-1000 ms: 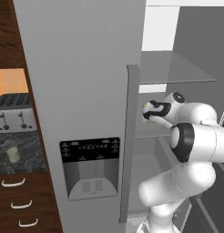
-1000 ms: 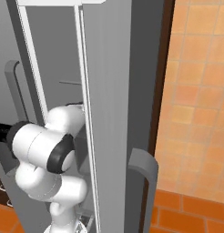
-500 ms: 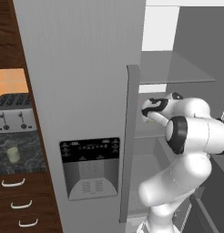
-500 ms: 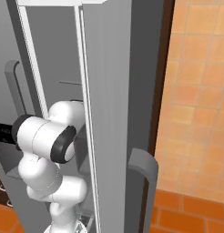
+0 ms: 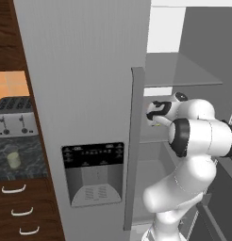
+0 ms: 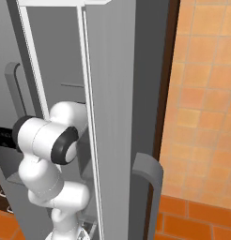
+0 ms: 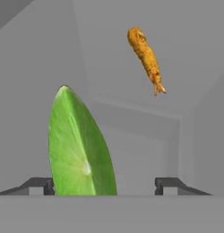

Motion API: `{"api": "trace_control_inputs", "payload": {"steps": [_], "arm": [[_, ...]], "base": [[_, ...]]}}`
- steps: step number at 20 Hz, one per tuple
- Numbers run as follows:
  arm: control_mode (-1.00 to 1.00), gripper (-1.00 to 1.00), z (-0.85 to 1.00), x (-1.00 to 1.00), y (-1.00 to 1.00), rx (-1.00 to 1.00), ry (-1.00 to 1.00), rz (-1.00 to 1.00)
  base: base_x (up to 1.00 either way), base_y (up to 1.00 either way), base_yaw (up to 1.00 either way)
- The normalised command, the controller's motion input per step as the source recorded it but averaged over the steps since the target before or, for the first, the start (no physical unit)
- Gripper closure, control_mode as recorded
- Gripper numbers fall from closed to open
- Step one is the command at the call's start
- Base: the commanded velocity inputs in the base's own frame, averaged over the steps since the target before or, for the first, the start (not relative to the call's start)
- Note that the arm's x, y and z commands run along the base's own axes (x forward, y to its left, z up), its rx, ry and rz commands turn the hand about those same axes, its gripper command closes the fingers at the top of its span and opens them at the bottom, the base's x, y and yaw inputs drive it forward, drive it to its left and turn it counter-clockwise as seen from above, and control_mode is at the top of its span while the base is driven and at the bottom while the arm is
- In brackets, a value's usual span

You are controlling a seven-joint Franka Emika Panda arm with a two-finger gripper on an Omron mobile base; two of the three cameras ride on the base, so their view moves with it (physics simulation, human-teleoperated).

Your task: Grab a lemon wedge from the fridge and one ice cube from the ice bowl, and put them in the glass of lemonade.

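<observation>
My tool (image 7: pixel 104 184) is reaching into the open right-hand compartment of the fridge (image 5: pixel 89 70), at the middle shelf, and what matters for the coming move is how the lemon wedge (image 7: pixel 79 145) sits relative to my two fingertips (image 7: pixel 170 184). In the hand view the wedge stands right in front of me, between the tips but well off to the left side of the gap: its edge is just beside, perhaps touching, the left tip, while a broad stretch of bare space lies between it and the right tip. Its long axis runs away from me along my line of reach, pointed end farthest off, so the tips face its two flat sides. I judge that a good orientation for a pinch.

The jaws stand wide apart and have hold of nothing yet. A small shift to the left would centre the wedge; otherwise I expect the left tip will push it across as I close.

The thin orange sliver (image 7: pixel 145 57) lies farther back and to the right, well apart from the wedge. Out on the tabletop to the left of the fridge, the glass of lemonade (image 5: pixel 13 159) waits in front of the toaster (image 5: pixel 14 117).
</observation>
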Motion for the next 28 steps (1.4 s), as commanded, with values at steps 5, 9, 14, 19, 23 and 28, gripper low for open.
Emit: {"api": "trace_control_inputs", "payload": {"steps": [5,9,14,19,23,28], "arm": [[-1.0,1.0,-0.38,0.0,0.1,-0.04,0.03,0.0],[-1.0,1.0,-0.29,0.0,0.02,-0.02,0.0,0.0],[-1.0,1.0,-0.18,0.0,0.02,0.0,0.0,0.0],[-1.0,1.0,0.0,0.0,0.0,0.0,0.0,0.0],[-1.0,1.0,0.0,-0.67,0.01,0.0,0.0,0.0],[-1.0,1.0,0.14,-0.74,0.03,0.0,0.04,0.0]], "base": [[0.0,0.0,0.0],[0.0,0.0,0.0],[0.0,0.0,0.0],[0.0,0.0,0.0],[0.0,0.0,0.0],[0.0,0.0,0.0]]}}
